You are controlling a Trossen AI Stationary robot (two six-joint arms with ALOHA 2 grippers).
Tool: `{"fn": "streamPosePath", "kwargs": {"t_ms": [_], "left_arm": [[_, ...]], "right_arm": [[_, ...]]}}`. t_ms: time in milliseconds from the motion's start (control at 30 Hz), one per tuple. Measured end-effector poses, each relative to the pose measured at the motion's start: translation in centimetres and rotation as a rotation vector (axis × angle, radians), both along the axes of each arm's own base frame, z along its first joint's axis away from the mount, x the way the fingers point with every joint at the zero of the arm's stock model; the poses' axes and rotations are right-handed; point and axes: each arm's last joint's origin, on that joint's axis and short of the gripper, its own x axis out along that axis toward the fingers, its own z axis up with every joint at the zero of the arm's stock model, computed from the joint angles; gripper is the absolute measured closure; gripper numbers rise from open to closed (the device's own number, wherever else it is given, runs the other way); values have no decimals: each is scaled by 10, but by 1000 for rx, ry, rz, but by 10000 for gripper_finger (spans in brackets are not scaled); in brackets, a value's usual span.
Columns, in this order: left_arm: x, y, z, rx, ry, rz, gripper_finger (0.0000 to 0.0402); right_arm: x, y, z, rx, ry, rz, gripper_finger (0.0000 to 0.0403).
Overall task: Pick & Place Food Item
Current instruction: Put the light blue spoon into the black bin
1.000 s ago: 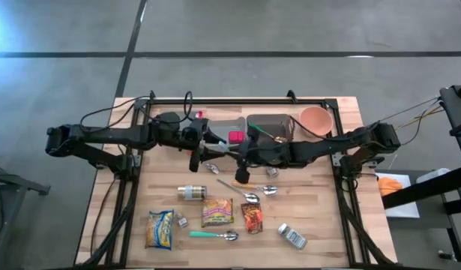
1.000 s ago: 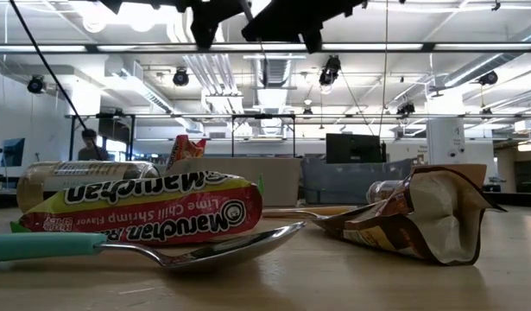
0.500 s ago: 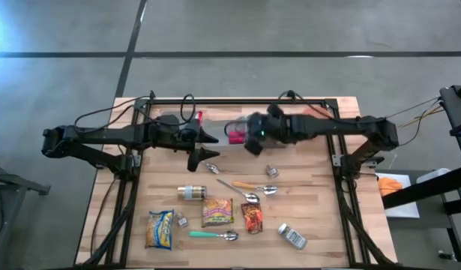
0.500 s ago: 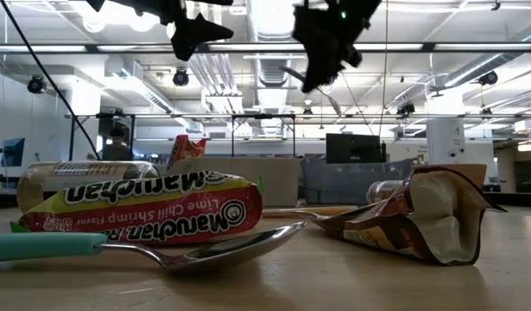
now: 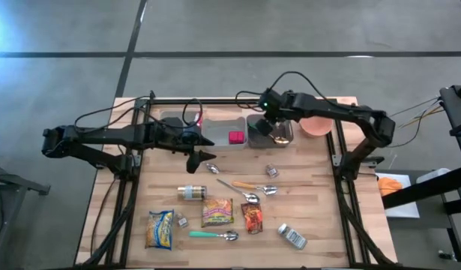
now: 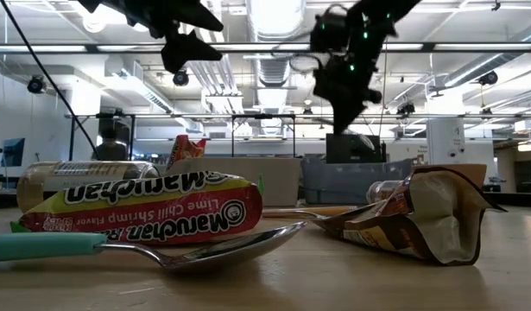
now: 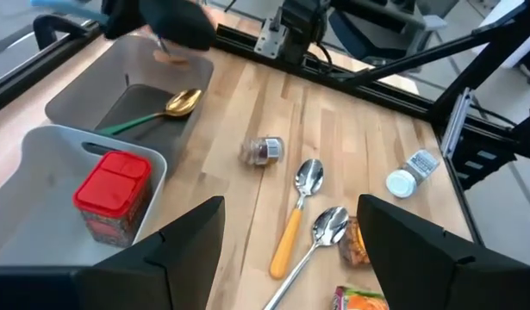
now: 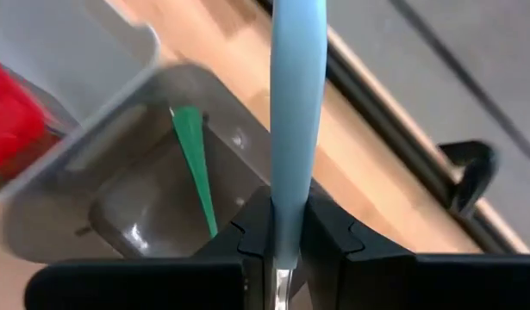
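Right gripper (image 8: 282, 250) is clamped tight on a light-blue utensil handle (image 8: 297, 103) — hovering over the dark bin (image 5: 270, 129) at the table's back, w/ a green-handled spoon (image 7: 152, 114) inside. Left gripper (image 7: 290, 237) hangs w/ fingers spread, nothing in them, near the grey bin (image 5: 224, 127) w/ the red container (image 7: 112, 185).
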Motion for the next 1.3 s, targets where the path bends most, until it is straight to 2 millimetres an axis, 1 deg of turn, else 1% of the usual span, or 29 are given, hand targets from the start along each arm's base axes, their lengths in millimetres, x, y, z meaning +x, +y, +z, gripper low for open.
{"fn": "streamPosePath", "kwargs": {"t_ms": [100, 433, 567, 767, 1000, 1167, 1300], "left_arm": [[0, 0, 0, 5, 3, -3, 132], [0, 1, -1, 28, 11, 39, 132], [-1, 1, -1, 29, 15, 43, 132], [-1, 1, -1, 29, 15, 43, 132], [-1, 1, -1, 29, 14, 43, 132], [-1, 1, -1, 29, 14, 43, 132], [-1, 1, -1, 28, 14, 43, 132]], "right_arm": [[-2, -7, -15, 62, 26, 5, 372], [4, -13, -52, 140, 153, 119, 372], [3, -18, -66, 172, 218, 128, 372], [2, -29, -86, 241, 257, 129, 372], [1, -37, -98, 269, 277, 131, 372], [3, -40, -104, 360, 224, 157, 372], [6, -42, -111, 382, 239, 155, 372]]}}
